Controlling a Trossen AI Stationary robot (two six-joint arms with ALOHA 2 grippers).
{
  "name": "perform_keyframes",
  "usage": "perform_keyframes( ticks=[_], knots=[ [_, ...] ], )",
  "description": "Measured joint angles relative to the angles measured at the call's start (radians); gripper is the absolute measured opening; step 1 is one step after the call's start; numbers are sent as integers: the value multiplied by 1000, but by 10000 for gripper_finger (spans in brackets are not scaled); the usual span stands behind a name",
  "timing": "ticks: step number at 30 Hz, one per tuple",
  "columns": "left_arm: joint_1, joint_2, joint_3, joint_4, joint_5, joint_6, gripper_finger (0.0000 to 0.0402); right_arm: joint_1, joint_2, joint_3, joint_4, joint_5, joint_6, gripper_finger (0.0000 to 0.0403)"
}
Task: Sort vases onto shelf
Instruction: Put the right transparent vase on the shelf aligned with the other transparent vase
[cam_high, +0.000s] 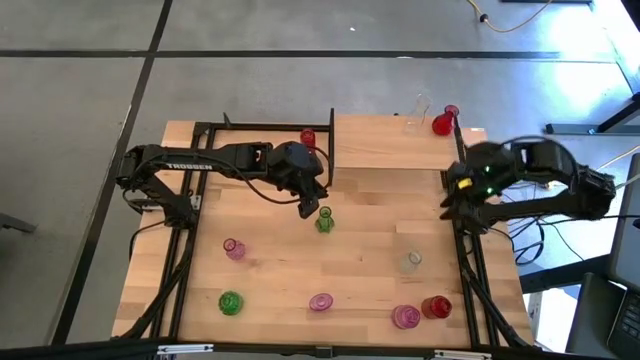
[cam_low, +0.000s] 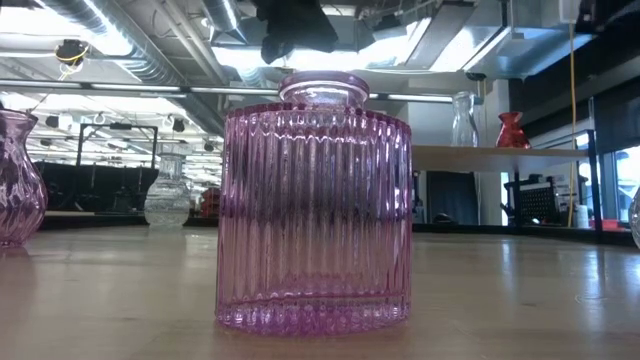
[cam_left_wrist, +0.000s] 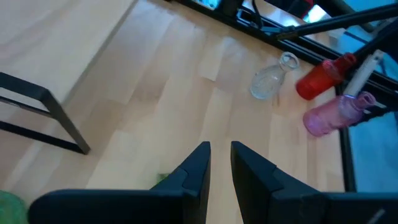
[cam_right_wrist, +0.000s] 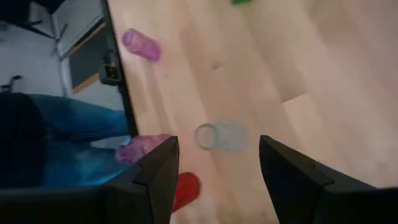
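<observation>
Vases stand or lie scattered on the wooden table: a green one (cam_high: 324, 220) mid-table, pink ones (cam_high: 233, 248) (cam_high: 320, 301) (cam_high: 404, 317), another green (cam_high: 230, 302), a red (cam_high: 436, 306) and a clear one (cam_high: 411, 260). The shelf (cam_high: 400, 145) at the far right carries a clear vase (cam_high: 418, 108) and a red vase (cam_high: 443, 122). My left gripper (cam_high: 308, 208) (cam_left_wrist: 221, 155) hovers just beside the mid-table green vase, its fingers a narrow gap apart with nothing between. My right gripper (cam_high: 452, 200) (cam_right_wrist: 217, 168) hangs open at the table's right edge, above the clear vase (cam_right_wrist: 217, 135).
Black frame posts (cam_left_wrist: 56, 112) and rails (cam_high: 185, 260) border the table. Another red vase (cam_high: 307, 138) stands at the far edge, left of the shelf. A ribbed pink vase (cam_low: 313, 200) fills the low view. A person's legs in blue trousers (cam_right_wrist: 68, 130) show beyond the table.
</observation>
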Motion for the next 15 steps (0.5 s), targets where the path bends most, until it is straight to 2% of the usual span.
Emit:
perform_keyframes(
  ticks=[8, 12, 15],
  knots=[
    [0, 0, 0, 30, -40, 0, 57, 334, -43, -224, 216, 170, 317, 202],
    [0, 0, 0, 32, -41, 0, 57, 443, -42, -301, 289, 285, 502, 202],
    [0, 0, 0, 32, -41, 1, 57, 494, -43, -322, 325, 369, 552, 202]
  ],
)
